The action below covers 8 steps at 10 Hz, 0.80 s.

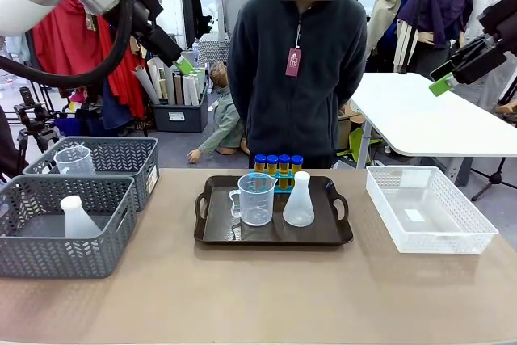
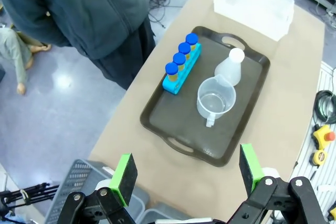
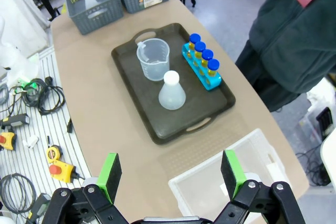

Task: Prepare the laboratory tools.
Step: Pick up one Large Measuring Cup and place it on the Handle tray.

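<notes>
Both pincers hang high, jaws apart and empty. Well below the left gripper [image 2: 186, 174] and right gripper [image 3: 170, 174], the tray [image 1: 214, 236] already holds beaker [image 1: 256, 198], flask [image 1: 299, 202] and racked tubes [image 1: 278, 164]; little seems left.

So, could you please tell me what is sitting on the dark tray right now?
On the dark tray stand a clear measuring beaker, a white conical flask and a blue rack holding four blue-capped amber tubes. In the front view, beaker and flask cover most of the rack.
</notes>
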Motion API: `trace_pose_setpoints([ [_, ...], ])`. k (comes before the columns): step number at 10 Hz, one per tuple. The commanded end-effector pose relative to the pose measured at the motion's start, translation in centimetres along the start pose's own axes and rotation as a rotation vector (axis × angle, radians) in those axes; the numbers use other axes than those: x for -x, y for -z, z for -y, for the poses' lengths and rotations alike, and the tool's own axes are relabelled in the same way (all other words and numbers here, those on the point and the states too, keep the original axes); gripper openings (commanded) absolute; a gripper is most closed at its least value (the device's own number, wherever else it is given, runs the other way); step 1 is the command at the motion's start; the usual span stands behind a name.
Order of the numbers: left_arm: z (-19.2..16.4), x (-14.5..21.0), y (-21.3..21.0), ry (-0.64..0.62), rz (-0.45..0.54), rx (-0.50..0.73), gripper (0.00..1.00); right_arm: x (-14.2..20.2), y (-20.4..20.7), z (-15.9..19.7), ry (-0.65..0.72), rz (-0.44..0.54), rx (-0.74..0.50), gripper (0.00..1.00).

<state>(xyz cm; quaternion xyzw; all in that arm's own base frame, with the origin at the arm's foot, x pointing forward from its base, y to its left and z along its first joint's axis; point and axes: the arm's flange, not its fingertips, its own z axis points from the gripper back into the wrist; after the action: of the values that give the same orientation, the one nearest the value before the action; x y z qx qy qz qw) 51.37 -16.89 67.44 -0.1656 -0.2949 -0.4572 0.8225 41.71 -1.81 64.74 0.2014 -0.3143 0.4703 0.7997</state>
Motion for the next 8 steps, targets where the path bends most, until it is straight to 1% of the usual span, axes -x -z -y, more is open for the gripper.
trace_pose_setpoints([
  [1, 0.5, 1.3, -0.3, 0.002, 0.033, -0.003, 1.00, -0.2, 0.0, 0.1, -0.002, 0.018, -0.007, 1.00],
  [3, 0.4, 1.4, -0.7, -0.004, 0.018, -0.014, 1.00, -0.2, 0.0, 0.1, -0.002, 0.018, -0.007, 1.00],
  [4, 0.1, 0.3, -0.3, -0.003, 0.004, -0.008, 1.00, -0.2, 0.0, 0.1, -0.002, 0.018, -0.007, 1.00],
  [8, 0.1, 0.3, -0.3, -0.003, 0.004, -0.008, 1.00, -0.2, 0.0, 0.1, -0.002, 0.018, -0.007, 1.00],
])
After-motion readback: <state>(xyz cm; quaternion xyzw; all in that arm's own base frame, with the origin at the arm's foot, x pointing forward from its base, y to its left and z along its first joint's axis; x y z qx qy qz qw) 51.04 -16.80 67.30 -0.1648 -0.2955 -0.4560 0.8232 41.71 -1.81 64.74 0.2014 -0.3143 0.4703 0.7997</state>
